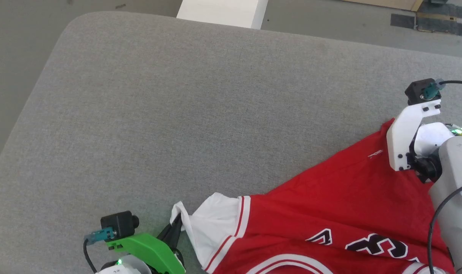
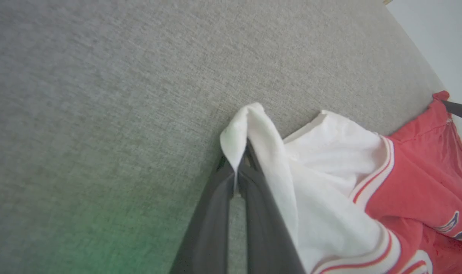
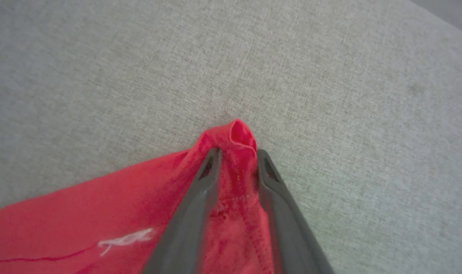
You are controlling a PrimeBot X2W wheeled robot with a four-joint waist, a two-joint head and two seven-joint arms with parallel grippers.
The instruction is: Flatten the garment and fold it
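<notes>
GRIP: left gripper [image 2: 239, 165] clamped on sleeve [image 2: 330, 152], right gripper [image 3: 236, 158] on hem corner [image 3: 239, 134] | LOC: garment [image 1: 330, 198] lay at 5 o'clock on table [image 1: 177, 114] | RISK: shallow pinches (tips only) could slip under stretching.

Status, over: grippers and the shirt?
Left gripper shut on white sleeve tip. Right gripper astride red corner, grip unconfirmed. Garment not yet flat.

- On the grey counter [image 1: 177, 114] the garment [image 1: 330, 198] lies spread, at the near right part.
- Red T-shirt, white sleeve with thin red stripes, dark letters.
- Sleeve tip and one hem corner are bunched up.
</notes>
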